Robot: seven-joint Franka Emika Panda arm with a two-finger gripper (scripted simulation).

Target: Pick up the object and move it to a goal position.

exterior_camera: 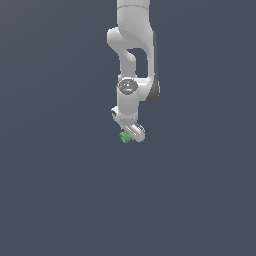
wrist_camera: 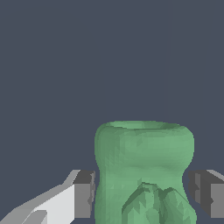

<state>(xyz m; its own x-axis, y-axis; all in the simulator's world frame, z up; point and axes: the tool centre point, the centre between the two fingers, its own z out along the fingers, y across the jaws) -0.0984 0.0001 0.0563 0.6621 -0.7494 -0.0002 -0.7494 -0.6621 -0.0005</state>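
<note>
**Green Object Sitting Between the Gripper's Pads, Grip Unproven**

A flat slate-grey field is filling both views, with no edge, seam or shadow showing, so you are getting no cue for where the surface lies or how high the arm is hanging over it. Against that blank backdrop the white arm (exterior_camera: 134, 60) is reaching straight down in the exterior view, and its gripper (exterior_camera: 129, 131) is ending at the small green object (exterior_camera: 125, 136), which is peeking out at the tip toward the exterior view's left.

In the wrist view you are looking at the object (wrist_camera: 144, 170) up close: a lumpy, waisted shape with a flared rim, sitting between the two dark pads (wrist_camera: 84, 194). The gripper is part-open around it; one pad is lying at or just beside the object's side, while a thin strip of background is showing between the other pad and the object, so you cannot count on a firm hold yet.

The risks from here, as a judgement: if you are lifting before both pads are pressing, the object may be slipping out or tipping. Its rounded, uneven sides may be letting it rotate under pressure. No goal marker is showing in either view, so you are steering toward a target you cannot see.
</note>
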